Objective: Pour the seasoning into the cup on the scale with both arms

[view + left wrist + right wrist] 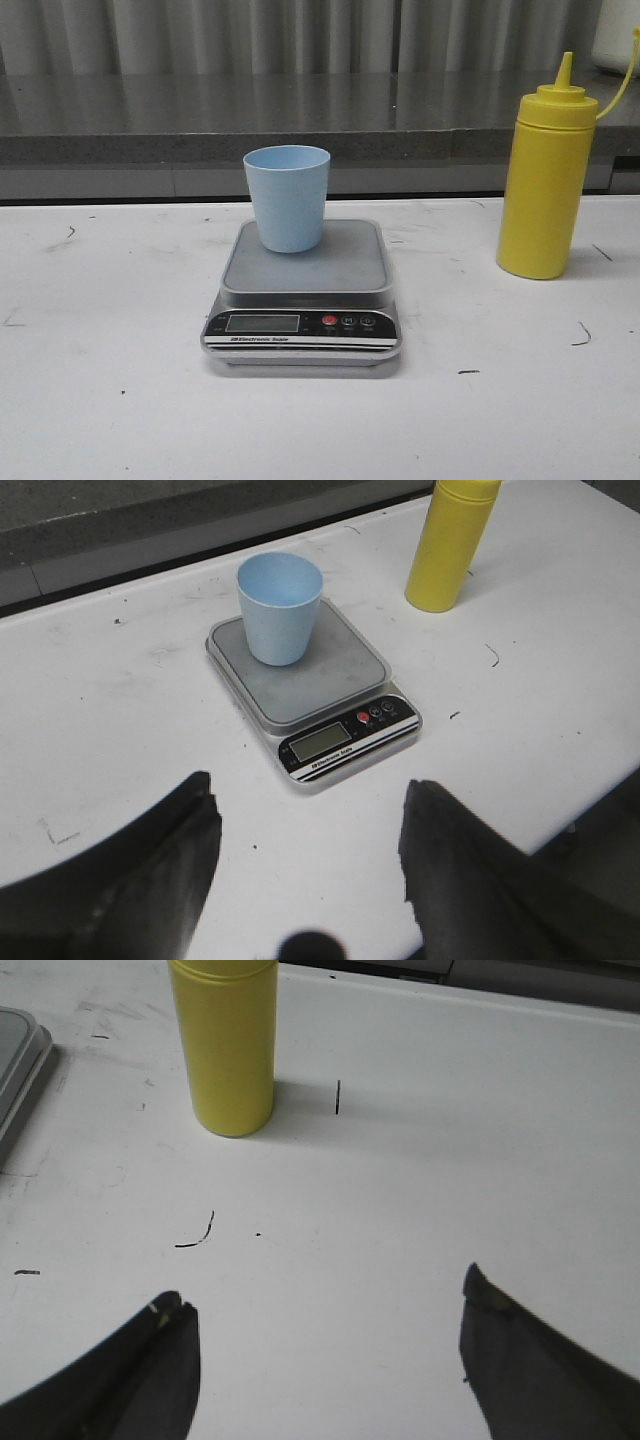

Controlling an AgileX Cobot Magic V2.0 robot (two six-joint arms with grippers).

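The white table [110, 400] has lots of bare room on its left side. In the middle sits the scale [303, 300], flat, with its dark buttons and screen facing front. The blue cup [287, 197] stands straight up on the back part of the steel top, with bare steel in front of it. There is a wide gap of table to the right of the scale. Then comes the yellow seasoning bottle [547, 170], standing tall near the table's right edge, cap on.

The left tool [305, 855] hangs above the table in front of the scale, partly open, holding nothing. The right tool [325, 1345] hangs in front of the bottle, spread wide and holding nothing.
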